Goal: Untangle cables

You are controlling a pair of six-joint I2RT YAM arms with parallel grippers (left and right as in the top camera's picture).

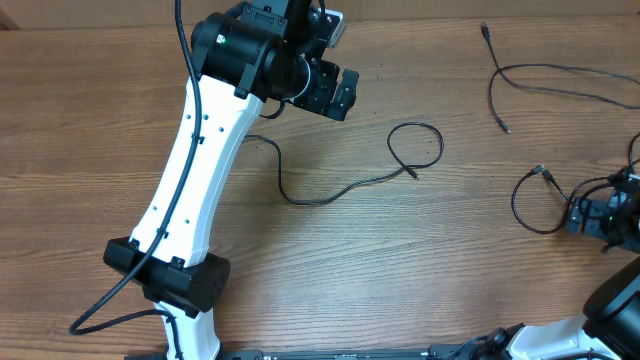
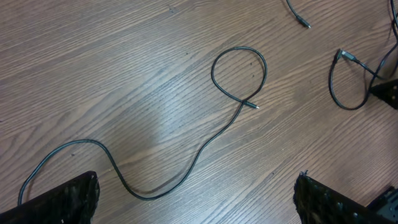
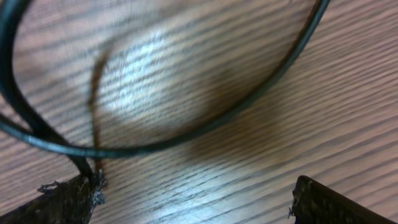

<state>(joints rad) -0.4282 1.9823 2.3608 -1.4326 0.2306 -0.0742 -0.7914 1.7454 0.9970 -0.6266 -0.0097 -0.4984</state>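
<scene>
Three thin black cables lie apart on the wooden table. One cable (image 1: 320, 195) snakes across the middle and ends in a small loop (image 2: 239, 74) with its plug (image 2: 255, 107) crossing the strand. A second cable (image 1: 560, 72) runs along the back right. A third cable (image 1: 522, 205) curls at the right, up to my right gripper (image 1: 600, 215). My left gripper (image 1: 340, 95) hovers open above the middle cable, its fingers (image 2: 62, 199) wide apart. My right gripper (image 3: 199, 208) is open and low over the table. The curled cable (image 3: 186, 137) arcs just ahead of it, and one strand touches the left fingertip (image 3: 74, 193).
The white left arm (image 1: 190, 170) stretches from the front left base to the back centre, with its thick black lead (image 1: 185, 60) trailing beside it. The right arm's base (image 1: 610, 310) sits at the front right corner.
</scene>
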